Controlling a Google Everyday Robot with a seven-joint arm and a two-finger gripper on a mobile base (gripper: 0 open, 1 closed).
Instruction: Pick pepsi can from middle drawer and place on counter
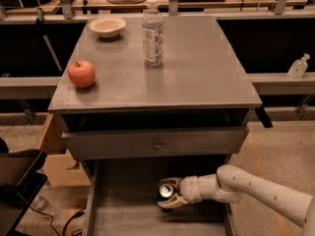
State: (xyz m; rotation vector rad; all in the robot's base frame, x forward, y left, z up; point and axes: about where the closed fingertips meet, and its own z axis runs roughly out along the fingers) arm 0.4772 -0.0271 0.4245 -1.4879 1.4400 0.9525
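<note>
While the white arm reaches in from the right, the jaws sit low inside the open middle drawer, near the middle of its width and below the closed drawer front with its knob.

- Jaws: closed around the pepsi can. One tan finger lies on its far side and the other on its near side. Both appear to touch the can, though the drawer is dim and contact is hard to confirm.
- Can: directly between the jaws at their tips, silver top visible toward the camera. Whether its base rests on the drawer floor, cannot tell.
- Table: well above the jaws and behind them.
- On the table: water bottle upright, roughly straight above the jaws; bowl above and to their left, at the far edge; apple further left, near the left edge. All three stand well apart from each other.
- Cardboard box: on the floor left of the jaws, outside the drawer.
</note>
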